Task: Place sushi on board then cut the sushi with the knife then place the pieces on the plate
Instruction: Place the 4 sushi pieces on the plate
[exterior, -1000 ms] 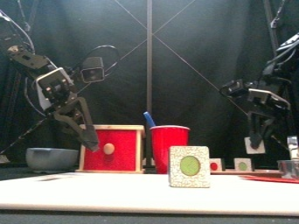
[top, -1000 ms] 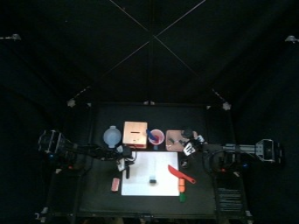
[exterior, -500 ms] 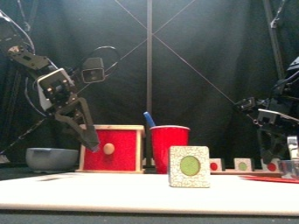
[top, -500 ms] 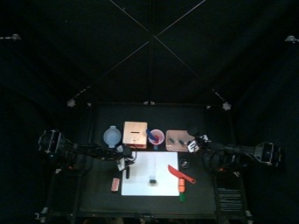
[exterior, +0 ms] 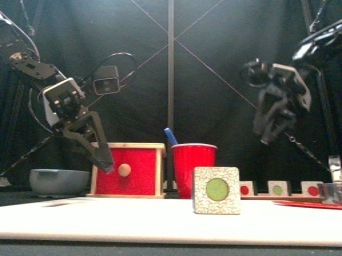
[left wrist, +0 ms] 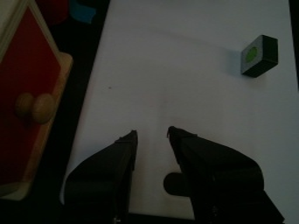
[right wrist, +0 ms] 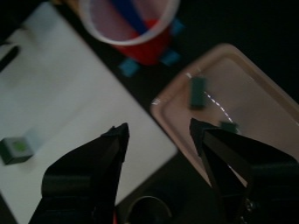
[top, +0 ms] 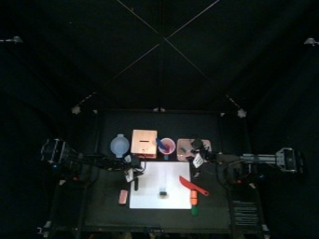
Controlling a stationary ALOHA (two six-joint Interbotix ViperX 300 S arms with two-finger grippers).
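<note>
A dark green sushi piece (exterior: 215, 190) with a green centre stands on the white board (top: 165, 177), also seen as the sushi piece (left wrist: 258, 54). A red knife (top: 193, 187) lies on the board's right part. The pink tray (right wrist: 239, 83) behind the board holds a few small pieces (right wrist: 198, 92). My left gripper (left wrist: 149, 136) hangs open over the board's left side, nothing between its fingers. My right gripper (right wrist: 158, 131) is open and empty, raised above the gap between the board and the tray; in the front view the right gripper (exterior: 271, 128) hangs high.
A wooden box (exterior: 127, 170) with a red drawer front, a red cup (exterior: 194, 168) holding a blue knife (exterior: 171, 136), and a blue-grey bowl (exterior: 59, 180) line the back. Small toy pieces (exterior: 277, 187) stand at the right. A red item (top: 123, 196) lies left of the board.
My right gripper dipped low at the right, then rose and swung left toward the board. The left arm and the sushi piece have not moved.
</note>
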